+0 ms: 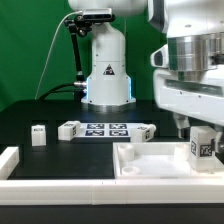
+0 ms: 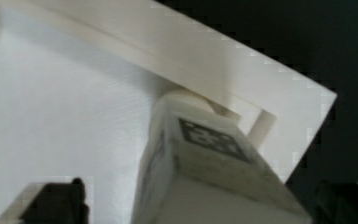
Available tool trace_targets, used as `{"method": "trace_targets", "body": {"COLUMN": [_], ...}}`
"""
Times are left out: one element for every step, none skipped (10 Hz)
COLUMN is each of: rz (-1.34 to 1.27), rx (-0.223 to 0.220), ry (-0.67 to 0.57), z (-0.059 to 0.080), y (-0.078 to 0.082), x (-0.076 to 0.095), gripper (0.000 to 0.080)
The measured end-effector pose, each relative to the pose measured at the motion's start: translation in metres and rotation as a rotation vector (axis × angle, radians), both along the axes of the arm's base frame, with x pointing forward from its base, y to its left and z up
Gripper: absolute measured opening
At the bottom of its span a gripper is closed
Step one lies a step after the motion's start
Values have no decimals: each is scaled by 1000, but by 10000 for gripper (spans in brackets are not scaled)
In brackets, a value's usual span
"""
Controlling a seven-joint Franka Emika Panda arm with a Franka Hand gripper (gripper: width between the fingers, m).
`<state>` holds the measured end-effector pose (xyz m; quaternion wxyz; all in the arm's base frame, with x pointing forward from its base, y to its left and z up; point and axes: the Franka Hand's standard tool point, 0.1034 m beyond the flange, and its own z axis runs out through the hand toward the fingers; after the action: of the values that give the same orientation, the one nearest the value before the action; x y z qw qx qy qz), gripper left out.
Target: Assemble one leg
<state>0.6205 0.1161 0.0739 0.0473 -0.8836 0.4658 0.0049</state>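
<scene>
My gripper [image 1: 197,130] is open around a leg [image 1: 203,147], a small white post with a black-and-white tag. The leg stands upright at the right corner of the large white tray-like part [image 1: 150,165], in the exterior view's right. In the wrist view the leg [image 2: 211,150] fills the middle between my gripper's [image 2: 202,205] dark fingers [image 2: 51,200]. Its lower end sits at a recessed corner of the tray-like part [image 2: 69,100]. Whether the leg is seated in the corner is hidden.
Three more white legs lie on the black table: one [image 1: 38,134] at the exterior view's left, and two [image 1: 70,129] [image 1: 143,129] at the ends of the marker board [image 1: 105,128]. A white border [image 1: 10,160] runs along the front. The robot base [image 1: 105,70] stands behind.
</scene>
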Motion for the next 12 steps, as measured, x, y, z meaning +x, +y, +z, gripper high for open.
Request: {"method": "trace_targets", "body": {"rz": [80,263,376,552,697,814,925,1064,1130,1111,1111,1111], "rx": [-4,-22,-28,-46,-62,-86,-97,-103,-108,-106,-106,-106], "ry": [-6,-22,-31,-43,-52,-71,-82,-88,-91,-90,-89,-89], "z": [0,0,-1,-2,-3,-2,-1,-2,-2,-2,-2,-2], "y": [1,1,1,0,-1,3,5,1,0,0,0,0], "x": [0,1,1,2,2,4,4,4,5,4,4,4], "gripper": [645,649,649,649,649,649,649,649,649,524,385,385]}}
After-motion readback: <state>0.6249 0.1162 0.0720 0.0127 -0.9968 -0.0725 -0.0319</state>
